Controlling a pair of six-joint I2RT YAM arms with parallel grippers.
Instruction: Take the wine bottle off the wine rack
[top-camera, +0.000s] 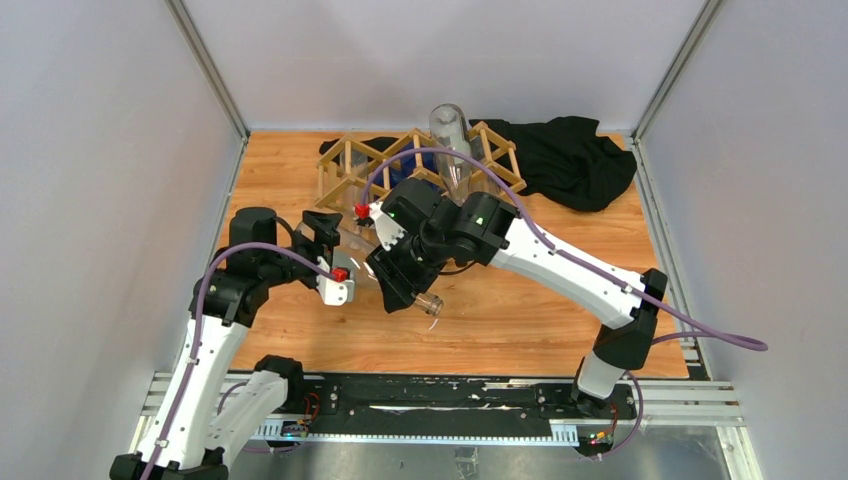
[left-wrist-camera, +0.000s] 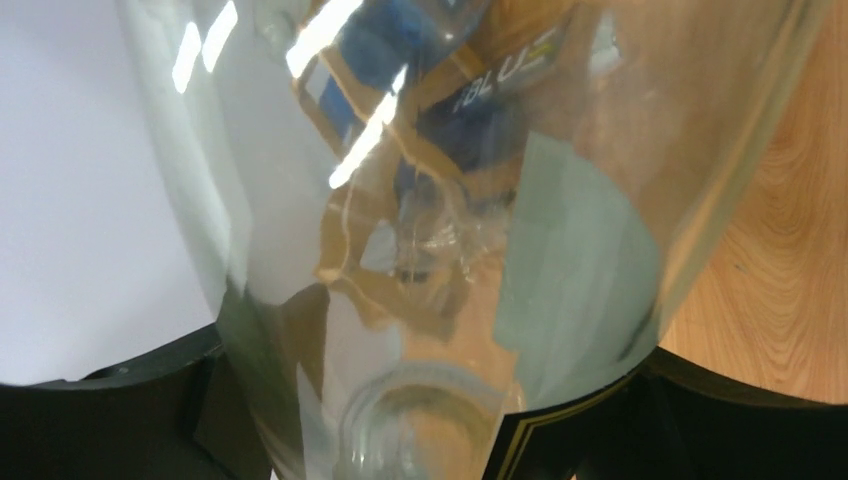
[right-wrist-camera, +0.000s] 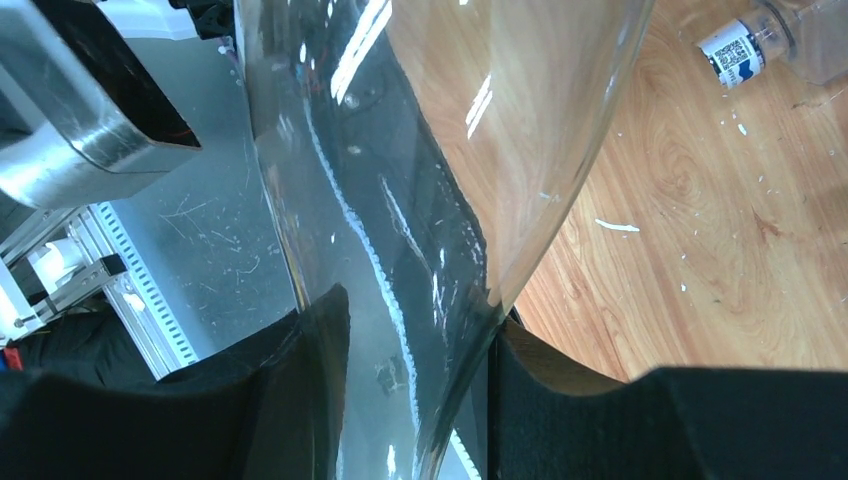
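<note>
The wine bottle (top-camera: 425, 301) is before the wine rack (top-camera: 350, 165), cloth (top-camera: 570, 160) right of both.

The left arm (top-camera: 215, 365) and right arm (top-camera: 570, 262) are white shells with bulky black joint housings. A purple cable (top-camera: 205, 290) trails back from each pincer, and a small red cap (top-camera: 339, 273) sits just behind it. Two green lights (top-camera: 480, 221) glow behind the right pincer (top-camera: 402, 285); its fingers (right-wrist-camera: 700, 425), like those of the left pincer (left-wrist-camera: 430, 430), are matte black.
</note>
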